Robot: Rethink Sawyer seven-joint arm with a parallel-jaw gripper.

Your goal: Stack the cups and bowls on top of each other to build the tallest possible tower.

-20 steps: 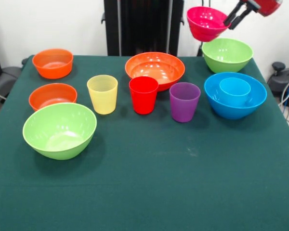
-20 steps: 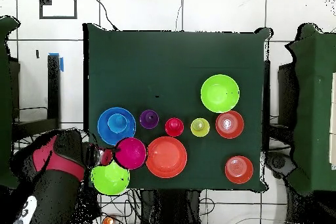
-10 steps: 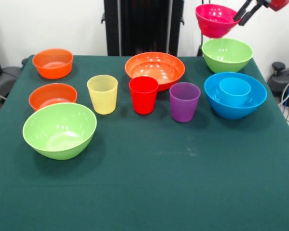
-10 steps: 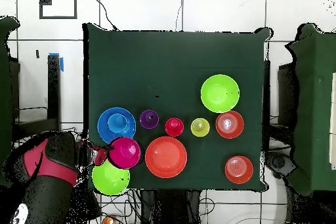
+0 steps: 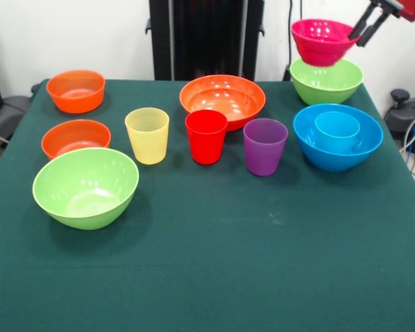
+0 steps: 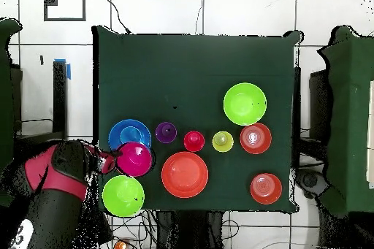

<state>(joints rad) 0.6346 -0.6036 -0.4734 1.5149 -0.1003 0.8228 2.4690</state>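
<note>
- gripper [image 5: 366, 28]: closed on the rim of the small magenta bowl [image 5: 322, 40], holding it in the air, mouth up and slightly tilted (grip is at the bowl's right edge in the front view).
- landmark for all positions: the wide orange bowl [image 5: 223, 99], which stands on the green table [image 5: 214, 263] near its far edge, front view.
- magenta bowl: up and to the right of the landmark, hanging just above the far lime green bowl [image 5: 328, 79]; whether they touch cannot be told.
- large blue bowl [image 5: 337, 138]: right of the landmark and nearer the camera, with the light blue cup [image 5: 337, 129] standing upright inside it.
- red cup [image 5: 206, 136]: directly in front of the landmark, just beside it; yellow cup [image 5: 147, 135] front-left, purple cup [image 5: 265, 146] front-right, all upright and apart from each other.
- two small orange bowls: one [image 5: 75, 90] well to the landmark's left at the same depth, the other [image 5: 75, 137] left and nearer.
- second lime green bowl [image 5: 86, 187]: front-left of the landmark, just in front of the nearer small orange bowl.
- overhead view: arm [image 6: 58, 188] reaches in from the lower left.
</note>
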